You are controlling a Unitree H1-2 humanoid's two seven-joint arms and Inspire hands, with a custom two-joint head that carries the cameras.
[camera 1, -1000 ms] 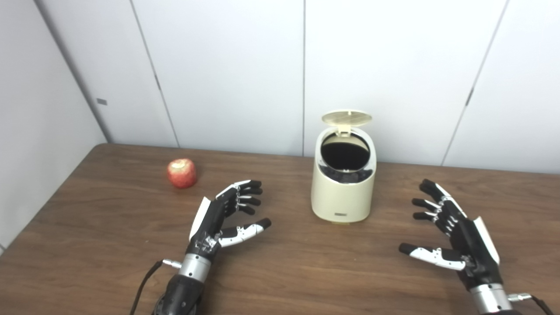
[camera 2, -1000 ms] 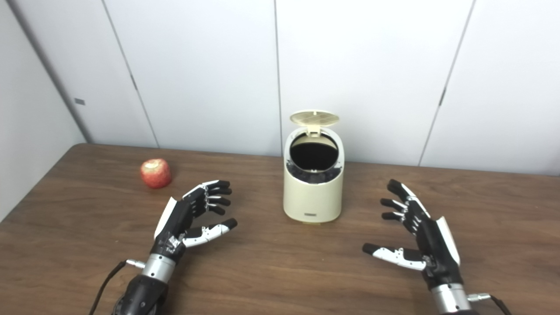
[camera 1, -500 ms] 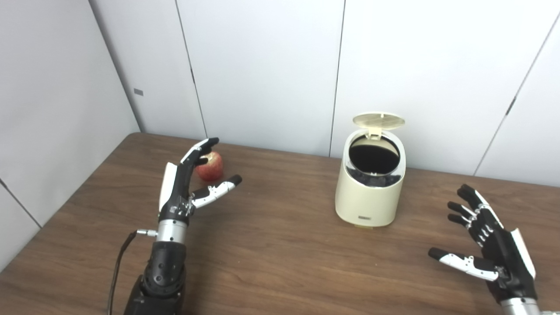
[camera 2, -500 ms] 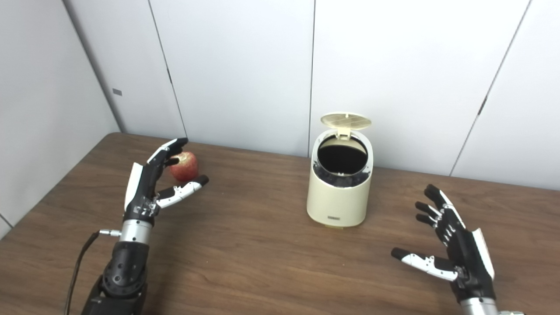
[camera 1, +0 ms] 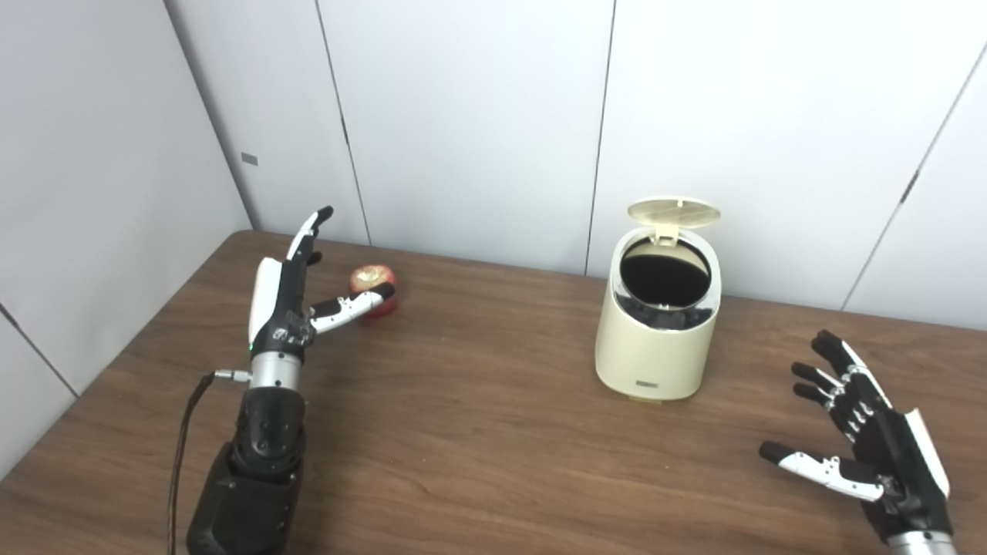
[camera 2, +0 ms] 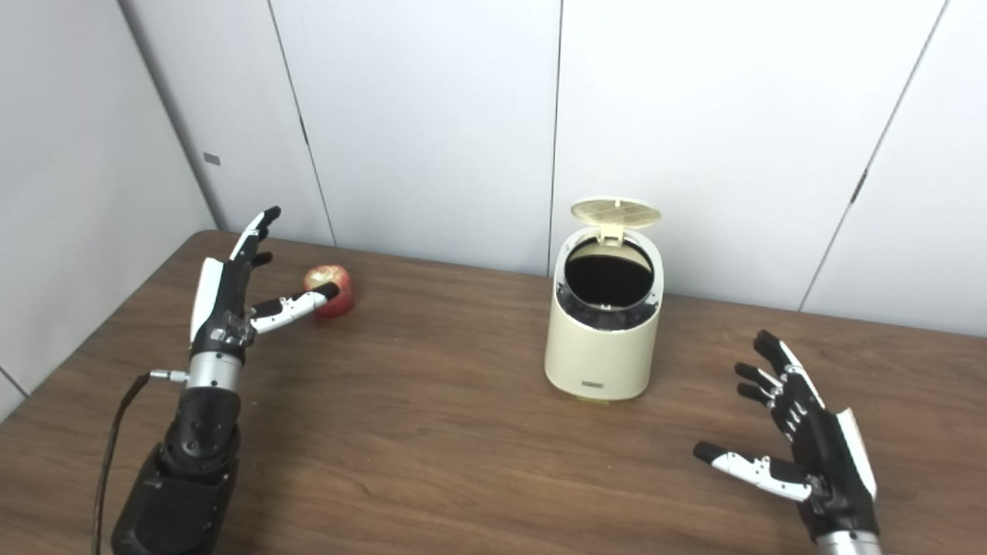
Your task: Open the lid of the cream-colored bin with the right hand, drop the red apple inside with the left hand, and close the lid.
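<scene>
While splayed beside the glossy round red apple (camera 1: 374, 289) at ten o'clock, left robot hand (camera 1: 297, 289) grips nothing; right robot hand (camera 1: 867, 451) likewise spread over grained wooden bench (camera 1: 478, 432).

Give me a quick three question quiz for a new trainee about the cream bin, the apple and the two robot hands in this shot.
1. True or false: the round lid of the cream-colored plastic bin is shut.
2. Which hand is beside the red apple on the brown wooden table? A. left hand B. right hand C. neither
3. Fill in: the right hand is open and holds ____.

Key
1. False; the lid stands up at the back and the dark opening shows.
2. A; its thumb crosses in front of the apple and its fingers are spread, not closed on it.
3. Nothing.
</scene>
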